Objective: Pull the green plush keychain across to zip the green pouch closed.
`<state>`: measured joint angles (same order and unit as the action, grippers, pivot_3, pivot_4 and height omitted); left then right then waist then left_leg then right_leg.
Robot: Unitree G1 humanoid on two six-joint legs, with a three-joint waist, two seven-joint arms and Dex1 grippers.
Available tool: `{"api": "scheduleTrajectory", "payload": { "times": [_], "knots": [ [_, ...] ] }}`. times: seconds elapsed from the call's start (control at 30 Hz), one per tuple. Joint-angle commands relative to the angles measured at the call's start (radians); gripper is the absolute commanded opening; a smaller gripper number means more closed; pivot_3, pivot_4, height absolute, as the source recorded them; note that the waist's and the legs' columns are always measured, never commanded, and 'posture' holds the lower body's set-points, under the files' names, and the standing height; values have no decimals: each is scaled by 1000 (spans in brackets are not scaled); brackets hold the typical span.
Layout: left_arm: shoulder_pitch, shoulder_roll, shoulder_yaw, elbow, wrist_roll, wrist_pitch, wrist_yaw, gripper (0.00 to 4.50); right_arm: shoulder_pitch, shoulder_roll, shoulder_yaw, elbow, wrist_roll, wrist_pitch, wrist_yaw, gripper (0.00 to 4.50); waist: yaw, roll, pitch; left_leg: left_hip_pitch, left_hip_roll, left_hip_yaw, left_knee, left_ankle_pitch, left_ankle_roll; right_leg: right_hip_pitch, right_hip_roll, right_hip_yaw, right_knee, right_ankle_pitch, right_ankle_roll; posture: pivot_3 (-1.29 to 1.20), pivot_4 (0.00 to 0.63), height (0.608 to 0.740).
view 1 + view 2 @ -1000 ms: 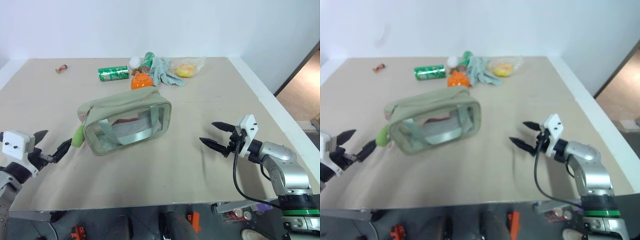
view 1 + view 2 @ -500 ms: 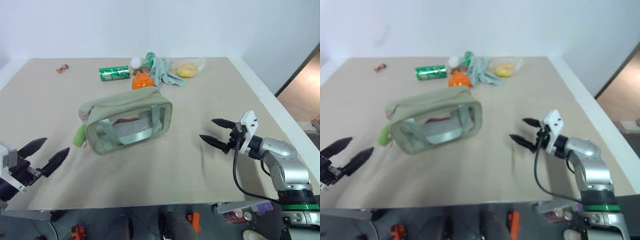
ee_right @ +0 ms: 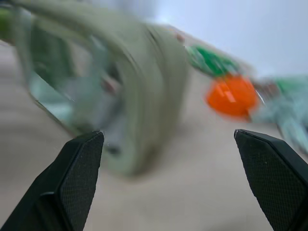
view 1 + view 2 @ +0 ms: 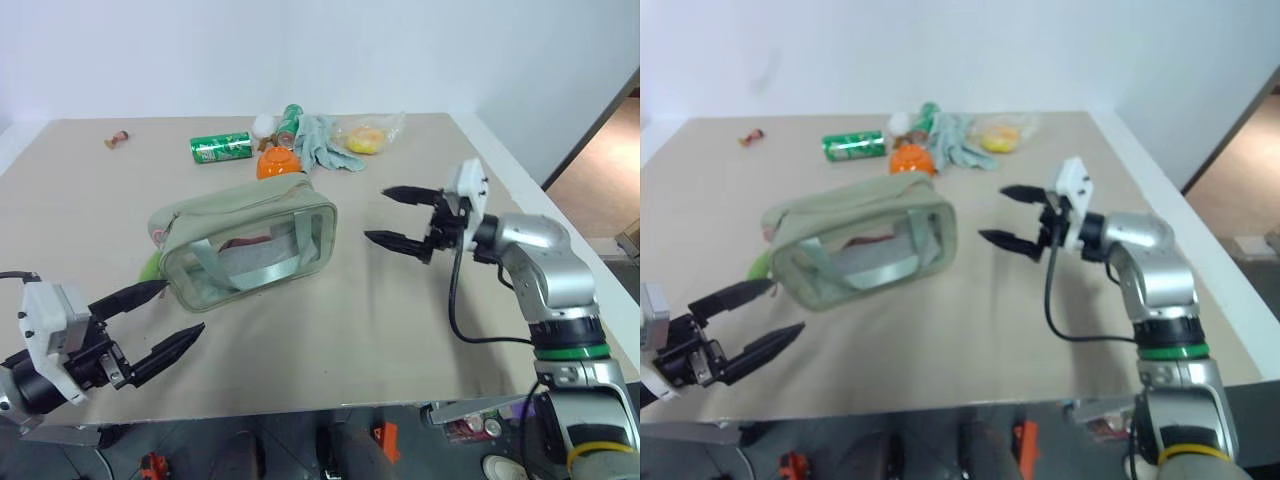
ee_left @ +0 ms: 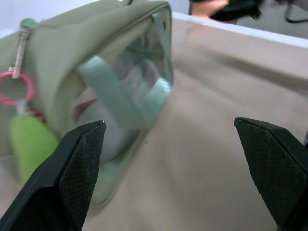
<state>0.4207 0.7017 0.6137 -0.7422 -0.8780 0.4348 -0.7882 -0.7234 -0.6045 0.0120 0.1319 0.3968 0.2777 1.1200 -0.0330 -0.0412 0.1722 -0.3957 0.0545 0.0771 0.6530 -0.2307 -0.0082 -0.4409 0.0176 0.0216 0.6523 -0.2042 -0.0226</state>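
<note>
Standing near the middle of the beige desk [image 4: 350, 330], the pale sage-green fabric pouch [image 4: 245, 245] with a clear plastic front and two light green webbing straps has bare desk surface all round it, widest on the near side and towards the right edge. The small lime-green plush keychain [image 4: 150, 267] hangs at the pouch's left end from a pink ring, resting low against the desk.

The left hand [image 4: 165, 320] hovers near the front left corner of the desk, its two black fingers spread wide and holding nothing; one fingertip lies just beside the keychain, and whether it touches cannot be told. The right hand [image 4: 388, 215] hangs above the desk just to the right of the pouch, fingers likewise spread wide and empty, pointing towards the pouch's right end.

Along the far edge sits a cluster, close behind the pouch: a green soda can [image 4: 222, 148] lying on its side, its lettering too small to read, a round orange object [image 4: 277, 164] nearest the pouch, a grey-green fabric glove [image 4: 322, 142], and a clear plastic bag with something yellow inside [image 4: 368, 133]. A tiny reddish item [image 4: 116, 140] lies alone far left. Nothing stands between either hand and the pouch.
</note>
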Motion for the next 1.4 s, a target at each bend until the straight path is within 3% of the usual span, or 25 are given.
{"api": "scheduleTrajectory", "payload": {
  "times": [0.03,0.2,0.4,0.53,0.87,1.1,1.4],
  "knots": [
    [-51,-31,-48,-16,41,-42,49,4440,-86,37,36,67,-26,-30,25,4500,2,0,0,0,0,0,0,0,0,0,0,0,0,0,0,0,150,740],
    [-124,-103,-155,-33,112,-64,142,4440,-162,95,84,194,-66,-121,93,4500,6,0,0,-1,1,0,0,0,0,0,0,1,0,3,4,0,150,740],
    [-124,-127,-201,-43,146,-71,169,4440,-228,152,96,287,-84,-160,125,4500,6,0,0,-1,0,1,0,0,0,-1,0,3,0,3,5,0,150,740],
    [-126,-131,-197,-32,158,-78,173,4500,-242,164,89,301,-73,-152,157,3377,7,0,0,-1,1,0,0,0,0,-1,0,2,0,4,5,0,150,740],
    [-161,-131,-218,-7,176,-84,183,4500,-215,170,99,287,-92,-167,173,25,9,0,0,-1,3,1,0,0,0,-1,1,1,0,4,4,0,150,740],
    [-195,-122,-223,23,182,-83,177,4500,-212,168,91,287,-102,-192,172,25,9,0,0,-1,3,1,0,0,0,-1,1,1,0,4,3,0,150,740],
    [-250,-110,-235,45,179,-75,164,4500,-115,46,6,58,-48,-91,120,25,14,0,0,-2,2,1,0,0,0,-1,0,1,0,4,3,0,150,740]
  ]
}}
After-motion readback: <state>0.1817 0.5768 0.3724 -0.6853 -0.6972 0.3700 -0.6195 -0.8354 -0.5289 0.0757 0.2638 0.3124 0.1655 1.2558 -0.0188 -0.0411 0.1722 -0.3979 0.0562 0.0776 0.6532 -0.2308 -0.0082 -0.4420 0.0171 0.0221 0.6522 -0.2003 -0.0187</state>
